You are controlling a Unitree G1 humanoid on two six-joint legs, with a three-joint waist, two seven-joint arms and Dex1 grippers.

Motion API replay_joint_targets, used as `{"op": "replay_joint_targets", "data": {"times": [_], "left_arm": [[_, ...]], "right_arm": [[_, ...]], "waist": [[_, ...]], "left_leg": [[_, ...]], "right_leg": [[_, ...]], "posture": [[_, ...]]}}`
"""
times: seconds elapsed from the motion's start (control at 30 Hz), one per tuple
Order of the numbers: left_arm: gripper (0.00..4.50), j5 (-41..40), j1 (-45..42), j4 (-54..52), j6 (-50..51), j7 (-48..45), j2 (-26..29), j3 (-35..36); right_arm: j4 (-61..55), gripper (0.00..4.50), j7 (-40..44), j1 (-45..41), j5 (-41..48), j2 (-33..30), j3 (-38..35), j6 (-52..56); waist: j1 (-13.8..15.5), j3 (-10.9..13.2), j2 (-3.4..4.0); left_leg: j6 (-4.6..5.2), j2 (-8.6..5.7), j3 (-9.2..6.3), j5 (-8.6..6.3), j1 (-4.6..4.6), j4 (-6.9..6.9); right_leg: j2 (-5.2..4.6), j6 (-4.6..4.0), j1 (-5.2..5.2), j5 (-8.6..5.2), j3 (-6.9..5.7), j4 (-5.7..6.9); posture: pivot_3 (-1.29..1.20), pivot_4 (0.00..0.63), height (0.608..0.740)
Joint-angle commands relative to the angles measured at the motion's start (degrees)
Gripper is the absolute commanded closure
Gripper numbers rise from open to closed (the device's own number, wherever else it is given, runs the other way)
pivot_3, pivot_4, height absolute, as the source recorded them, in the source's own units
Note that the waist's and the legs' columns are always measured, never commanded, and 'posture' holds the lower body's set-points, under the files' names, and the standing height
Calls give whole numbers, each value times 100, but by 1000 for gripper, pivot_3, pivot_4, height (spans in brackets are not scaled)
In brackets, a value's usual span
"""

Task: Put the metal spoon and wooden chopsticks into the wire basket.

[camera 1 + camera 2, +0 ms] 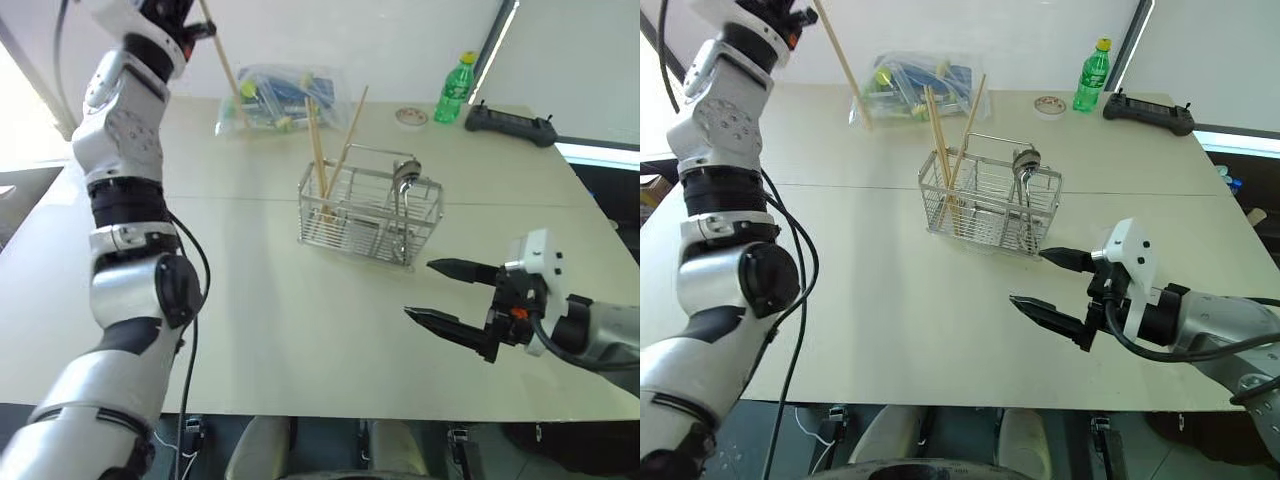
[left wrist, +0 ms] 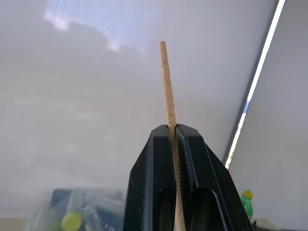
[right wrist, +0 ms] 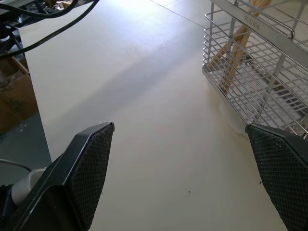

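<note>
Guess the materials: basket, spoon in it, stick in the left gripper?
Wire basket: bright metal wire, likely steel, thin shiny grid.
Metal spoon: polished metal, mirror glint.
Chopstick in the shut left gripper: pale, matte, looks like wood or bamboo.

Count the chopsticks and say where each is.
4. Three chopsticks stand leaning in the basket; the fourth chopstick is clamped in the raised left gripper. More may be hidden.

held chopstick (image 1: 222,55) top cut off, left gripper (image 2: 175,139) base cropped
</note>
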Motion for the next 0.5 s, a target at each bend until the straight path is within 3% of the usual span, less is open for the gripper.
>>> {"op": "replay_joint_targets", "data": {"times": [0.03, 0.5], "left_arm": [[4421, -257, 36, -1048, 269, 5, -87, -285], [4421, -253, 914, -2220, 484, -304, -604, -1390]], "right_arm": [[17, 0, 85, -79, 23, -73, -32, -52], [-108, 0, -117, 97, 110, 55, -107, -52]], "waist": [[-8, 0, 0], [-11, -3, 6]], "left_leg": [[0, -1, 1, 0, 1, 2], [2, -2, 3, 1, 7, 2]], "right_leg": [[1, 0, 1, 0, 0, 1], [7, -2, 6, 0, 1, 0]], "posture": [[0, 150, 690], [0, 150, 690]]}}
